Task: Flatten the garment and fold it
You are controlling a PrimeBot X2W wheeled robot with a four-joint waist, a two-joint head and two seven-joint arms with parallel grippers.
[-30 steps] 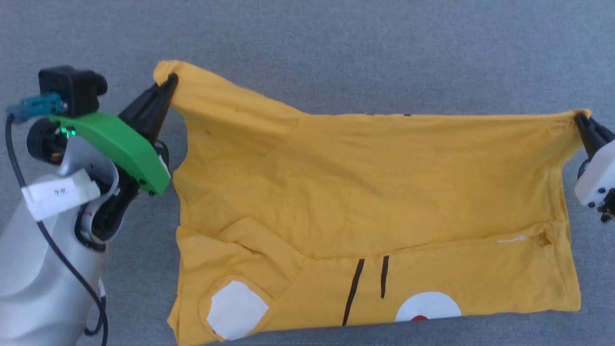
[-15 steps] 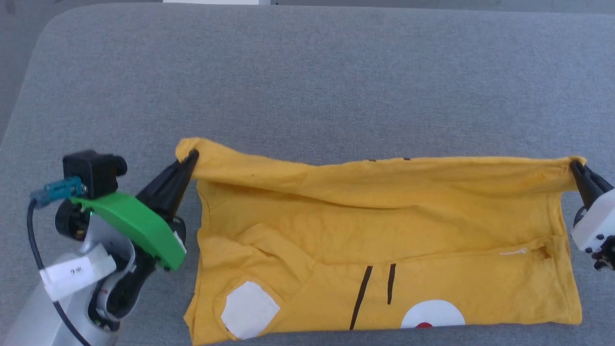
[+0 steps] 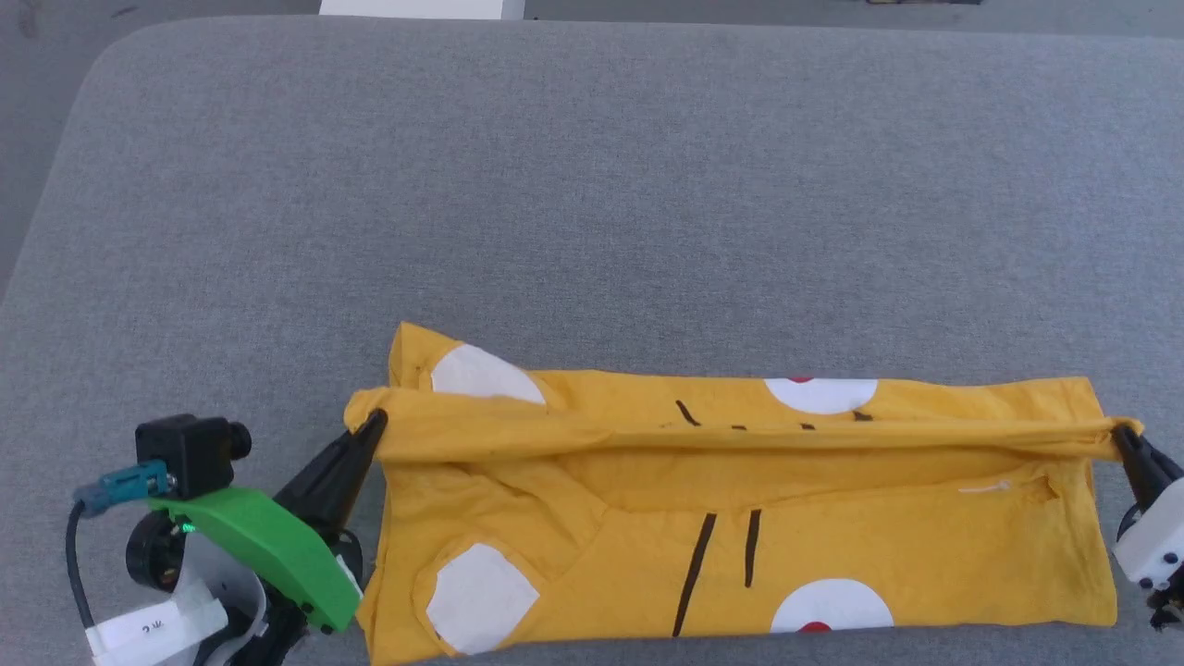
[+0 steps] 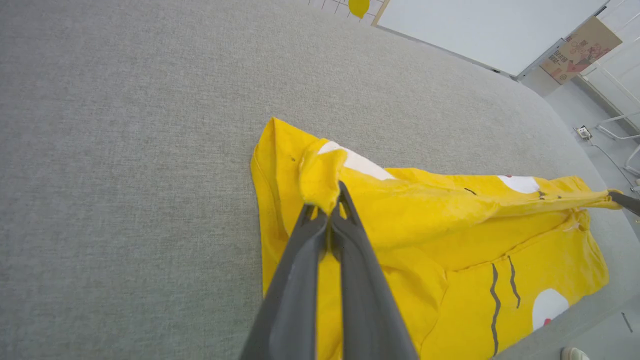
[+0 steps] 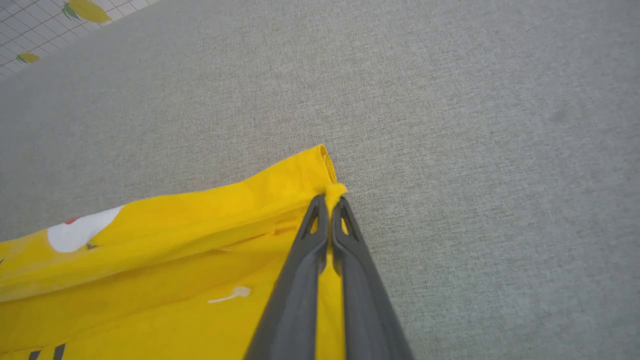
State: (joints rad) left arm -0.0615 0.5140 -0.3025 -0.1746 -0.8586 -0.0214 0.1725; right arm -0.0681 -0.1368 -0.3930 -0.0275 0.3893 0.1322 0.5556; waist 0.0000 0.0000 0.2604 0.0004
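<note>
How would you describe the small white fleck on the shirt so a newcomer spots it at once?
On the grey padded surface is a yellow T-shirt. Look toward its end by the right pincer, just under the lifted fold: a thin white streak. Unlike the big rounded white patches, it is a slim horizontal sliver.

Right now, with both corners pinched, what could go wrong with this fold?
The right end effector grips just a small tuft of the garment; tension may pull it free. At the left end effector the cloth is bunched, so the fold could land crooked. Its near edge lies at the front edge of the grey cushion and could slide off.
</note>
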